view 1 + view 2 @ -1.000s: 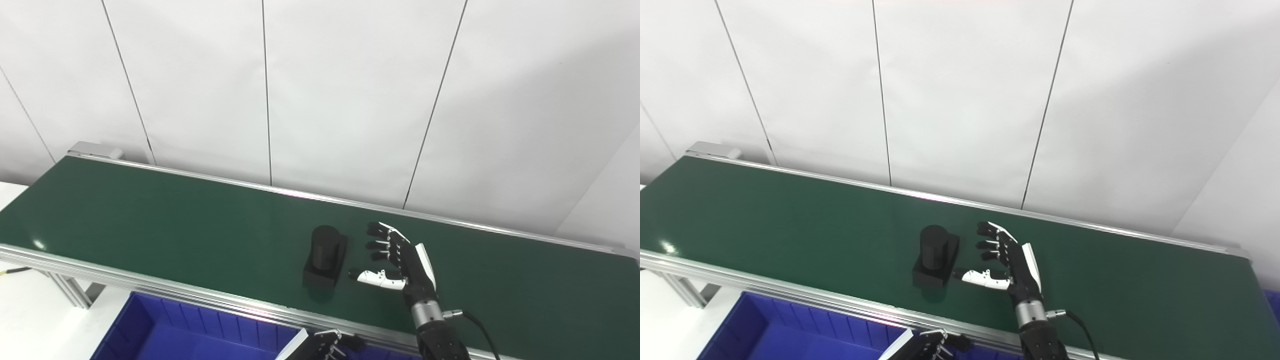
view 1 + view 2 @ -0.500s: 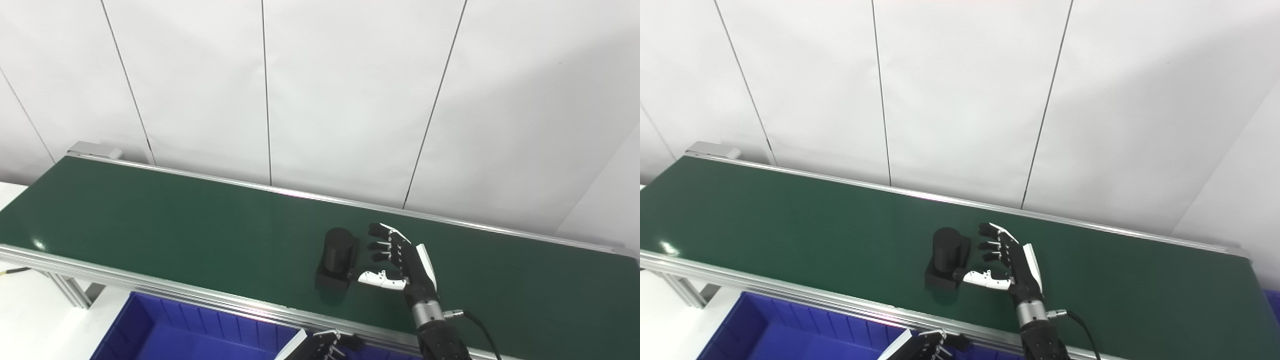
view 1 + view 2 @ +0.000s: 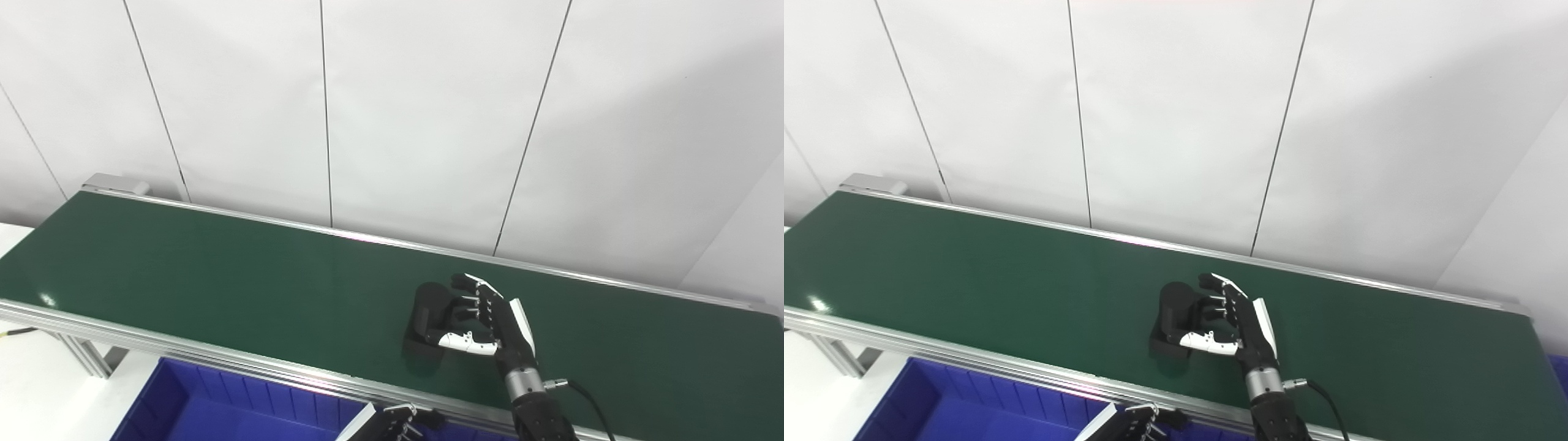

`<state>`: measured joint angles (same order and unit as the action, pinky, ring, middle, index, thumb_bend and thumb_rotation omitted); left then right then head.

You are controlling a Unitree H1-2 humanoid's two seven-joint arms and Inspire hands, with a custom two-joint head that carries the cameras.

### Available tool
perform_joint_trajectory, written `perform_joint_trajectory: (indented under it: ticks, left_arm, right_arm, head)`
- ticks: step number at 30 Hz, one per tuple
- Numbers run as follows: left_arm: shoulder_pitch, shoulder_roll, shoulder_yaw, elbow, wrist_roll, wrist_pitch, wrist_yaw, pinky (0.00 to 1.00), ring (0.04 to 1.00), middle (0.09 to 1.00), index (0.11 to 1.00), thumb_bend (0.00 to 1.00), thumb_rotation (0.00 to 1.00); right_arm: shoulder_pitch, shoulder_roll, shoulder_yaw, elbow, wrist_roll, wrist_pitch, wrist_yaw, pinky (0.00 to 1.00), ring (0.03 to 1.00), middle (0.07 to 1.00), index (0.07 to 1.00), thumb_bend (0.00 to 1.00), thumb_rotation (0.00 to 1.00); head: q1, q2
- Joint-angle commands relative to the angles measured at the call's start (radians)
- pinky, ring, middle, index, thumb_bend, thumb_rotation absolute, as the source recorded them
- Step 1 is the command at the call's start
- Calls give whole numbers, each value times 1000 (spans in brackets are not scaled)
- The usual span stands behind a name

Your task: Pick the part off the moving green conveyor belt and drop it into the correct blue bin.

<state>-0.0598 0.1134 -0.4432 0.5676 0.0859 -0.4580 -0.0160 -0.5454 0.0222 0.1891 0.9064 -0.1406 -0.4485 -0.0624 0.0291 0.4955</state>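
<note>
The part (image 3: 427, 310) is black, a short cylinder on a square base, and it stands on the green conveyor belt (image 3: 214, 275). It sits against my right hand (image 3: 493, 321), between the thumb in front and the fingers (image 3: 465, 300) behind. That hand rests over the belt with its fingers spread, not closed on the part; the thumb and fingers hide the part's right side. Only the top of my left hand (image 3: 392, 425) shows at the bottom edge, below the belt's near rail.
A blue bin (image 3: 202, 410) with ribbed walls stands below the belt's near rail at lower left. Aluminium rails run along both belt edges. A white panelled wall stands behind. A cable (image 3: 588, 398) leaves the right wrist.
The part has ridden the belt to the right, from a gap left of my right hand into the space between its thumb and fingers. The hand has stayed in place.
</note>
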Motion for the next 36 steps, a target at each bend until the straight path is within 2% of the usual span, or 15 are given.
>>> perform_joint_trajectory:
  ticks: [1,8,14,15,16,17,19,20,26,34,36]
  left_arm:
    - [-10,-7,7,-20,-3,-12,3,720,756,764,745,1000,219]
    - [-7,-7,6,-25,-2,-12,2,719,758,764,746,1000,206]
    - [-7,-7,5,-26,0,-12,4,711,752,762,749,1000,205]
    - [-7,-6,5,-25,2,-12,6,707,749,761,747,1000,213]
    - [-7,-6,3,-26,6,-12,10,706,748,761,747,1000,215]
    - [-7,-5,2,-26,9,-12,12,706,749,762,747,1000,220]
    - [-7,-4,1,-27,9,-12,12,708,754,765,747,1000,223]
    - [-7,-3,1,-28,9,-12,11,709,756,767,746,1000,221]
    - [-5,-1,2,-35,11,-12,11,708,753,766,745,1000,206]
    - [-1,-1,7,-43,4,-12,2,714,759,767,742,1000,198]
    - [0,-1,9,-43,2,-12,-1,713,758,768,742,1000,193]
  right_arm:
    - [-41,-1,4,-37,-7,-21,-25,584,691,795,776,963,195]
    - [-43,-5,25,-41,-67,-21,-98,569,677,784,762,966,201]
    - [-44,13,11,-31,-122,-20,-205,520,616,706,714,939,142]
    - [-43,16,6,-31,-124,-20,-218,441,534,643,657,888,61]
    - [-43,20,0,-31,-127,-20,-233,422,513,627,643,876,41]
    - [-42,23,-4,-31,-129,-19,-243,388,471,531,567,671,16]
    - [-42,22,-2,-30,-151,-15,-266,385,442,490,524,553,3]
    - [-40,22,-2,-33,-158,-13,-272,391,437,488,515,533,1]
    - [-33,19,1,-48,-187,-2,-288,376,413,486,518,517,0]
    - [-6,15,-2,-126,-183,48,-244,390,422,482,516,518,0]
    - [0,15,-5,-138,-179,49,-236,364,405,484,528,516,0]
  head:
    - [1,0]
    - [0,4]
    - [0,6]
    - [0,6]
    - [1,7]
    - [1,7]
    - [1,8]
    - [0,9]
    - [-1,10]
    - [-4,17]
    - [-5,17]
